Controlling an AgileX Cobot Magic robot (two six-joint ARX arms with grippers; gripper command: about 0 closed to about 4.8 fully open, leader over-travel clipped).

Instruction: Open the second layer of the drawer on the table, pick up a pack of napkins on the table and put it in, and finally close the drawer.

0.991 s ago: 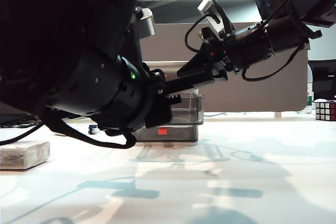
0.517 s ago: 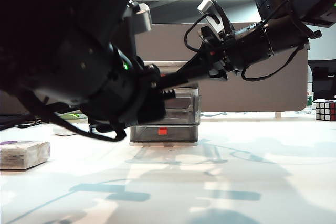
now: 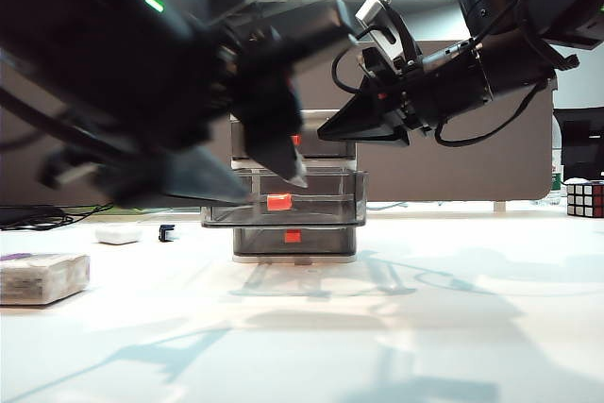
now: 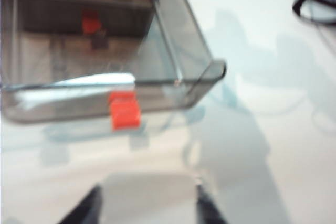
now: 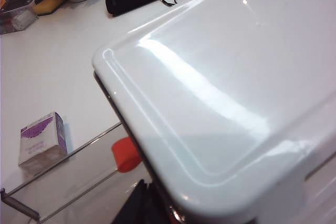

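The second layer (image 3: 283, 209) of the drawer (image 3: 297, 186) stands pulled out on the surface (image 3: 396, 327). The left gripper (image 4: 147, 205), jaws apart and empty, hovers before it; the right gripper (image 3: 330, 131), state unclear, rests at the cabinet's top. The pack of napkins (image 3: 42, 277) lies at 9 o'clock.

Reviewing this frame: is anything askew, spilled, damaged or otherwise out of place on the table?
Nothing stands out. The second layer is pulled out, as the task needs. The pack of napkins lies flat on the table. The left gripper is above the drawer's front, the right gripper by the cabinet's top.
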